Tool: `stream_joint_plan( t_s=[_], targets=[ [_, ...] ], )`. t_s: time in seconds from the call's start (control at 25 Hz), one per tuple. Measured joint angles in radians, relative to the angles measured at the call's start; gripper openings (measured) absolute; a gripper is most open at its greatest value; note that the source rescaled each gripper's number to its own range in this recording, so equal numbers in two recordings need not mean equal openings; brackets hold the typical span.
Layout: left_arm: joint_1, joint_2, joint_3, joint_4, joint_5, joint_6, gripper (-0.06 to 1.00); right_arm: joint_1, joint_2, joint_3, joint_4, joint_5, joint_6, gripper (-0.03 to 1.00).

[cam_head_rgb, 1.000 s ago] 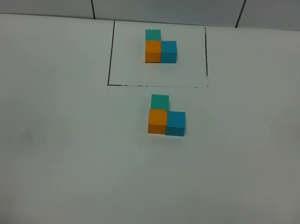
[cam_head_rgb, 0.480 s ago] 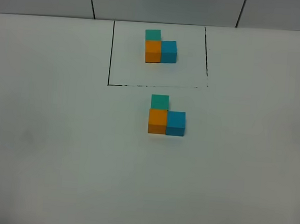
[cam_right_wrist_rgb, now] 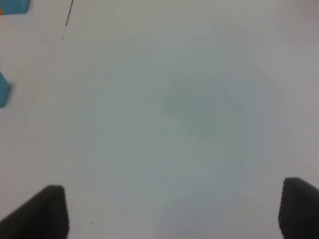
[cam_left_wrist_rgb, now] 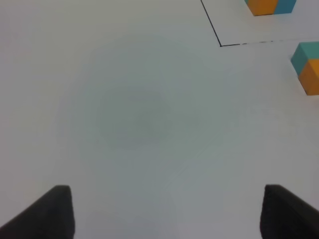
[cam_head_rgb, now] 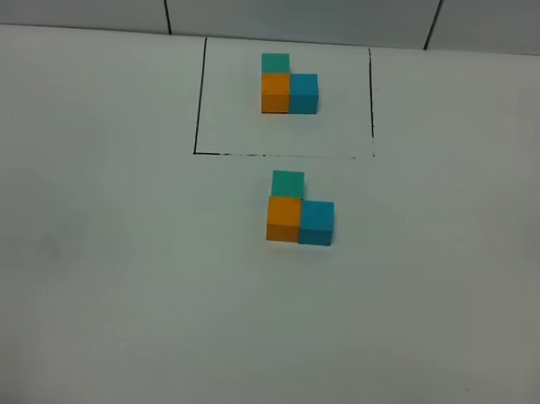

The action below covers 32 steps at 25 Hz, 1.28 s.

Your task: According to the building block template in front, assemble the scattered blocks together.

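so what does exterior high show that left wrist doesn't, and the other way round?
Only exterior high: the whole black-framed template trio of teal, orange and blue cubes, and the complete unframed L of three matte cubes, including its blue cube. No gripper appears there.
Only left wrist: the left gripper, fingertips wide apart over bare white table.
Both: the frame's black corner line and the unframed teal cube and orange cube.

Three small matte cubes (cam_head_rgb: 299,214) below the thin black drawn frame (cam_head_rgb: 200,94): teal-green, orange, blue. Same colours on the joined trio (cam_head_rgb: 288,84) inside it.
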Motion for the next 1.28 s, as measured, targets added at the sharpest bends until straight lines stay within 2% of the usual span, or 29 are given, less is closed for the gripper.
stream_joint_plan(
  t_s=[1.28],
  targets=[
    [0.000,0.000,0.000,0.000,0.000,0.000,0.69,0.000,0.000,0.000,0.000,0.000,0.000,0.75]
  ],
)
